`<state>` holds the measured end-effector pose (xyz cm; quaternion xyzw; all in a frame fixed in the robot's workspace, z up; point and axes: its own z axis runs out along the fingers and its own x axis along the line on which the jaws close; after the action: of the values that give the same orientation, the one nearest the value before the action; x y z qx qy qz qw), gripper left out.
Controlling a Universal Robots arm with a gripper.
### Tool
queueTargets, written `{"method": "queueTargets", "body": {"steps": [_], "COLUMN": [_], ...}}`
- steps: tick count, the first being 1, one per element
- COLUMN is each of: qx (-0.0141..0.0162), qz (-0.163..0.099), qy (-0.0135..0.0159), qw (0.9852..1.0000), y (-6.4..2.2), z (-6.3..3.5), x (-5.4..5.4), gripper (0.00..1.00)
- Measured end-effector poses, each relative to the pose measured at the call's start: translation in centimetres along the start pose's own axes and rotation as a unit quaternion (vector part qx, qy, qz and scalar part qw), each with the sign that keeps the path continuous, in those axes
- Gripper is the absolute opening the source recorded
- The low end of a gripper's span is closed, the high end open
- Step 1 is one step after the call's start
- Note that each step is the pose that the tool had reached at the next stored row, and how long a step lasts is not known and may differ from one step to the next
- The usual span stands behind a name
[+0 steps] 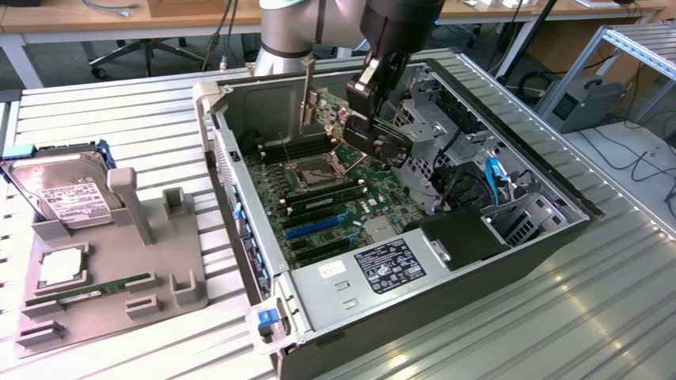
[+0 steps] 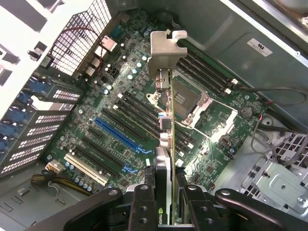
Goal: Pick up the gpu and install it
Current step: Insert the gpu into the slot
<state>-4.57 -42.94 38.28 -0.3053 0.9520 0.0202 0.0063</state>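
Slatted metal bench point(image 1: 116, 119), open PC case point(image 1: 476, 317); tool point(image 2: 166, 195) clamps green-logo gpu point(image 2: 166, 55) over motherboard point(image 2: 120, 108)

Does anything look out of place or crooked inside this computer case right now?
Nothing looks damaged. The graphics card, clamped in the gripper, hangs above the motherboard, not seated in any slot. The processor socket looks open, with no cooler over it.

count rn: gpu point(image 2: 165, 124) x1 | pc case point(image 1: 476, 294) x1 | hard drive point(image 1: 69, 198) x1 | memory stick point(image 1: 90, 291) x1 | gray tray point(image 1: 106, 318) x1
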Motion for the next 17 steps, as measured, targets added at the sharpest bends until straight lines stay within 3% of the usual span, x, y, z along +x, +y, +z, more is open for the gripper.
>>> {"method": "queueTargets", "body": {"steps": [17], "qx": [-0.0004], "qz": [-0.017], "qy": [0.0006], "qw": [0.9998], "y": [-0.01], "z": [0.0], "x": [-0.02], "gripper": [0.27]}}
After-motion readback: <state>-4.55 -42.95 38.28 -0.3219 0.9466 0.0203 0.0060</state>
